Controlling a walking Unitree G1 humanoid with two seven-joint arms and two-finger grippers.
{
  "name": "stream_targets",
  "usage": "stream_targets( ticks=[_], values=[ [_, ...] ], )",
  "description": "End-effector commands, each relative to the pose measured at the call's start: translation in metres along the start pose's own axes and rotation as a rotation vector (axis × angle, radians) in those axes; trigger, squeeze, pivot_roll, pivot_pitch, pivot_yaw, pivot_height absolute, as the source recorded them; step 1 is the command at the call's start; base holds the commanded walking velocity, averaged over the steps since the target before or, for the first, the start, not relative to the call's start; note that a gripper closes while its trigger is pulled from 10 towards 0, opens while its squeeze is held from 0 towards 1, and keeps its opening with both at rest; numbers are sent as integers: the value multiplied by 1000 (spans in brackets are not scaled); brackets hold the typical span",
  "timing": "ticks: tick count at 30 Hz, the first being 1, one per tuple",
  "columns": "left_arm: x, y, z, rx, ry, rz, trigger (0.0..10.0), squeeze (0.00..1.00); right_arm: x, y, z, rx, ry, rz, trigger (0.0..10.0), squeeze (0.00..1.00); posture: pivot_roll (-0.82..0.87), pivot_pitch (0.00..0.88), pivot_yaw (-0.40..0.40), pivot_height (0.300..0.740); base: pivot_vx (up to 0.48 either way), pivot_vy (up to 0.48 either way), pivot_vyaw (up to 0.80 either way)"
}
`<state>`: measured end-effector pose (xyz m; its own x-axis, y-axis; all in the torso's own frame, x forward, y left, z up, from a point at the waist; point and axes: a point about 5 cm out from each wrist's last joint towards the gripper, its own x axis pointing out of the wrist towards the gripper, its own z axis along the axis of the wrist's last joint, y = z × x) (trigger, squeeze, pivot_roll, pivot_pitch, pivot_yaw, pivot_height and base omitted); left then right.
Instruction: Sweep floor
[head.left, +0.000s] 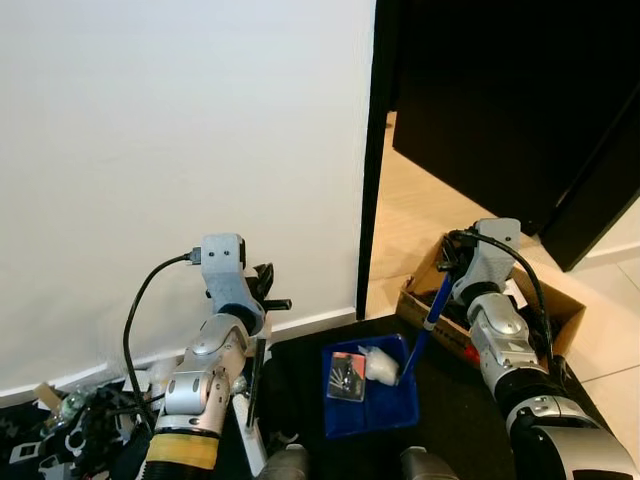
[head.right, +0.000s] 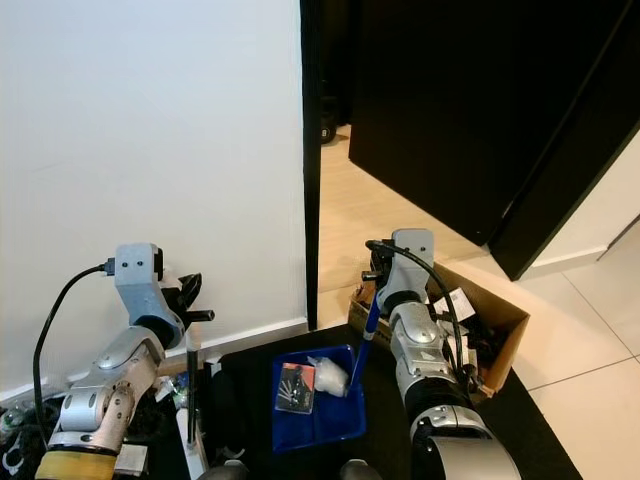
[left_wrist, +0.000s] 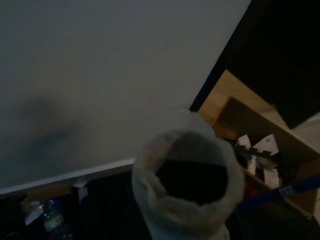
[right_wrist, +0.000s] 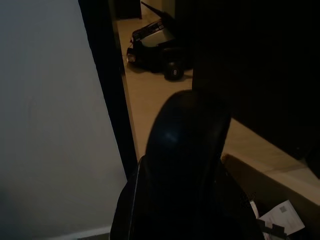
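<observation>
Right gripper (head.left: 445, 272) is clamped on the blue dustpan handle (head.left: 433, 315), with the dustpan (head.left: 368, 400) on the black mat's middle; light, stiff plastic. Left gripper (head.left: 262, 290) clamped on a thin broom pole.

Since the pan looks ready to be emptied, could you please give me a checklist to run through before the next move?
1. Litter inside the blue dustpan: white wad and dark packet lie in it. Ok.
2. Dustpan handle reaches up to the right hand. Ok.
3. Firmness of that hold: cannot tell.
4. Cardboard box open beside the right arm. Ok.
5. Room left in the box, which already holds papers: cannot tell.
6. Left hand clearance from the white wall: cannot tell.
</observation>
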<state>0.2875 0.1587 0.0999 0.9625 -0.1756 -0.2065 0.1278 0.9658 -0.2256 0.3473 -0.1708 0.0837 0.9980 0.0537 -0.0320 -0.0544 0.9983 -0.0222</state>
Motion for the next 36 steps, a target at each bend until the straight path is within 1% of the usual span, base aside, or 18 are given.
stream_targets(
  ticks=[1, 3, 4, 6, 7, 12, 13, 14, 15, 18, 21, 22, 27, 28, 29, 30, 33, 36],
  values=[
    [-5, 7, 4, 48, -2, 17, 10000, 0, 1, 3, 0, -25, 2, 14, 10000, 0, 231, 142, 56, 740, 0, 0, 0],
    [-7, 7, 4, 51, -2, 18, 10000, 0, 1, 4, -1, -33, 13, 20, 10000, 0, 233, 145, 56, 740, 0, 0, 0],
    [-12, 8, 3, 54, 1, 29, 10000, 0, 1, 5, -4, -43, 30, 24, 10000, 725, 252, 165, 46, 740, 0, 0, 0],
    [-14, 9, 2, 54, 2, 35, 10000, 0, 1, 5, -5, -48, 36, 24, 10000, 725, 252, 165, 46, 740, 0, 0, 0],
    [-16, 9, 1, 52, 5, 42, 10000, 0, 2, 5, -5, -48, 40, 24, 10000, 1000, 266, 178, 39, 740, 0, 0, 0],
    [-24, 10, -3, 50, 14, 57, 10000, 0, 4, 3, -3, -51, 41, 18, 10000, 1000, 269, 183, 29, 740, 0, 0, 0],
    [-25, 11, -5, 48, 16, 61, 10000, 0, 5, 2, -1, -52, 36, 16, 10000, 596, 268, 179, 24, 740, 0, 0, 0],
    [-25, 11, -5, 47, 18, 63, 10000, 0, 6, 0, 1, -53, 31, 15, 10000, 27, 266, 178, 23, 740, 0, 0, 0],
    [-25, 10, -5, 44, 17, 64, 10000, 0, 7, -2, 3, -52, 23, 14, 10000, 0, 260, 174, 22, 740, 0, 0, 0],
    [-24, 10, -5, 42, 16, 64, 10000, 0, 7, -3, 5, -52, 18, 13, 10000, 0, 260, 174, 22, 740, 0, 0, 0],
    [-18, 7, -4, 36, 11, 54, 10000, 0, 8, -13, 12, -60, -24, -26, 10000, 0, 230, 163, 19, 740, 0, 0, 0],
    [-17, 6, -4, 34, 11, 50, 10000, 0, 6, -19, 13, -53, -38, -59, 10000, 0, 226, 162, 18, 740, 0, 0, 0],
    [-15, 4, -5, 30, 14, 46, 10000, 0, -2, -28, 8, -27, -65, -114, 10000, 0, 196, 152, 9, 740, 0, 0, 0],
    [-14, 3, -6, 28, 15, 45, 10000, 0, -10, -30, 2, -20, -76, -125, 10000, 0, 196, 152, 9, 740, 0, 0, 0],
    [-14, 3, -6, 28, 15, 45, 10000, 0, -10, -30, 2, -20, -76, -125, 10000, 0, 196, 152, 9, 740, 0, 0, 0],
    [-11, 2, -6, 25, 16, 40, 10000, 0, -30, -32, -11, -3, -102, -170, 10000, 0, 160, 146, 7, 740, 0, 0, 0],
    [-10, 2, -6, 25, 17, 38, 10000, 0, -37, -33, -15, 15, -108, -191, 10000, 0, 160, 146, 7, 740, 0, 0, 0],
    [-7, 1, -7, 27, 18, 31, 10000, 0, -59, -24, -26, 49, -118, -201, 10000, 0, 130, 141, 10, 740, 0, 0, 0]
  ],
)
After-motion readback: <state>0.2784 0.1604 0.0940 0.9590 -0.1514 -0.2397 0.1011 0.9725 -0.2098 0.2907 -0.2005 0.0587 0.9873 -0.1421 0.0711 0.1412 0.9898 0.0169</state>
